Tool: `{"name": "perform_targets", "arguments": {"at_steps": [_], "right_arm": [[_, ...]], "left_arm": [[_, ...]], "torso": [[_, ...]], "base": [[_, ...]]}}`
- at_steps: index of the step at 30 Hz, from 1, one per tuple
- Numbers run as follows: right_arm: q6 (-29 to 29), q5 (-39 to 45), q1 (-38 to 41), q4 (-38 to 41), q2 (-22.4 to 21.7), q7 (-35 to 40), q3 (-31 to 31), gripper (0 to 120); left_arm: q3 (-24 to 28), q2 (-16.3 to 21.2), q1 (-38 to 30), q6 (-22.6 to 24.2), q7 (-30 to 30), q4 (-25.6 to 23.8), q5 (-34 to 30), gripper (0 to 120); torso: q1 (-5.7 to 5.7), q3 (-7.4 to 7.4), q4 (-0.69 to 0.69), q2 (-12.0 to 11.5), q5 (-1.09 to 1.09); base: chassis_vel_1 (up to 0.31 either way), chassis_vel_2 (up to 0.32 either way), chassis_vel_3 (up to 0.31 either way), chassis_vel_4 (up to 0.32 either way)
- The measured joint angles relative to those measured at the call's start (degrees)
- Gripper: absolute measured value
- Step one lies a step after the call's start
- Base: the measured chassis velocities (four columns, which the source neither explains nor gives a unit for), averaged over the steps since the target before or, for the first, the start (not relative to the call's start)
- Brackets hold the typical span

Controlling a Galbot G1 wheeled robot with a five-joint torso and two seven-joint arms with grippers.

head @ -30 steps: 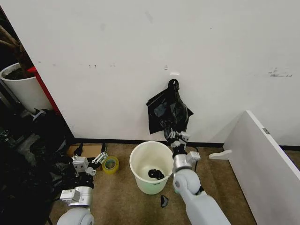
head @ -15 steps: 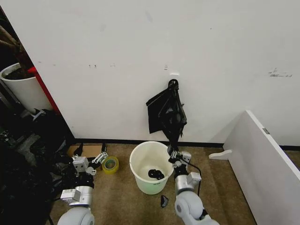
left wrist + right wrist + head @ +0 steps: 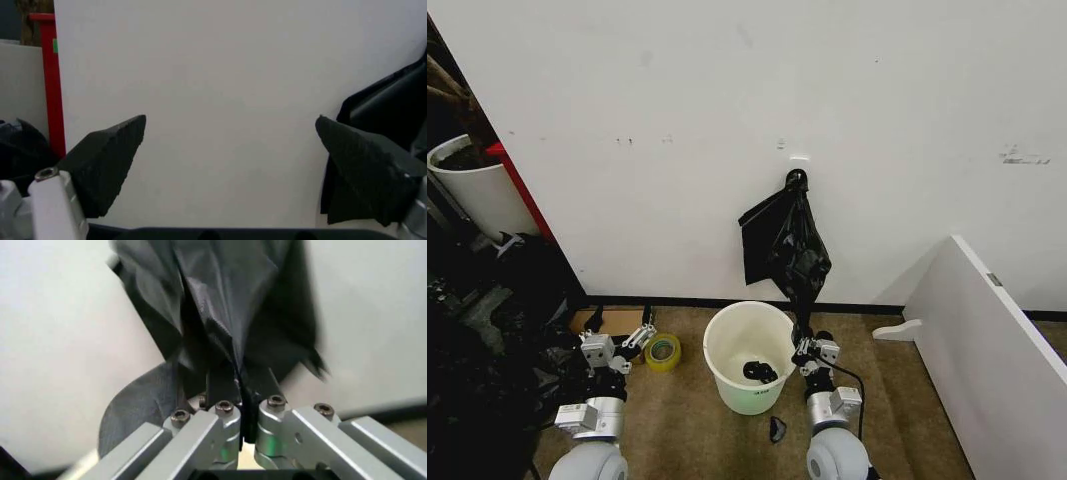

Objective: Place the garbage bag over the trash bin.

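Note:
The garbage bag (image 3: pixel 789 245) is glossy black and hangs from a wall hook, its lower end drawn down into a tight strand. My right gripper (image 3: pixel 811 346) is shut on that strand, just beside the right rim of the trash bin (image 3: pixel 727 388). The right wrist view shows the crinkled garbage bag (image 3: pixel 220 300) pinched in the right gripper (image 3: pixel 245 412). The cream bin stands upright on the floor below the bag with a small black scrap inside. My left gripper (image 3: pixel 617 342) is low at the left, open, and its pads (image 3: pixel 107 160) stand wide apart facing the wall.
A yellow tape roll (image 3: pixel 662 351) lies left of the bin. A black scrap (image 3: pixel 777 428) lies on the carpet in front. A white panel (image 3: pixel 987 340) slants at the right. A white plant pot (image 3: pixel 472 195) and dark clutter (image 3: pixel 477 360) are at the left.
My right arm has drawn back and down with the bag's lower end, from above the bin's rim to beside it. The bag now hangs stretched and narrow. The left arm has not moved.

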Motion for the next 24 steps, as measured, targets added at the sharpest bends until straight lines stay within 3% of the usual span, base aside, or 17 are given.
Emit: {"name": "perform_targets", "arguments": {"at_steps": [5,8,12,13,20,24], "right_arm": [[7.7,-2.7,2.73,-0.87,0.57,-9.59,2.28,0],[10.39,-6.89,3.46,-1.0,0.27,-12.34,3.77,12],[8.61,-22.36,2.75,-0.83,0.02,-2.54,5.47,26],[8.61,-22.36,2.75,-0.83,0.02,-2.54,5.47,26],[3.66,-36.99,-2.8,2.85,0.15,11.67,4.8,58],[-0.05,-39.99,-4.28,5.04,0.47,15.81,3.73,69]], "left_arm": [[-0.09,-0.01,0.2,0.08,0.04,-0.05,0.17,100],[-0.29,0.11,0.3,0.09,0.04,-0.15,0.18,100],[-0.57,0.3,0.52,0.02,0.0,-0.22,0.17,100],[-0.57,0.3,0.52,0.02,0.0,-0.22,0.17,100],[-0.6,0.42,0.44,-0.29,-0.06,0.02,0.14,100],[-0.46,0.46,0.39,-0.32,-0.06,0.16,0.14,100]], "torso": [[0.0,0.0,0.01,0.0,-0.01],[0.01,0.0,0.01,0.0,-0.01],[0.01,0.01,0.0,0.0,-0.01],[0.01,0.01,0.0,0.0,-0.01],[0.0,0.0,-0.01,0.0,0.0],[0.0,0.0,0.0,0.0,-0.01]], "base": [[0.0,0.0,0.0,0.0],[0.0,0.0,0.0,0.0],[0.0,0.0,0.0,0.0],[0.0,0.0,0.0,0.0],[0.0,0.0,0.0,0.0],[0.0,0.0,0.0,0.0]]}}
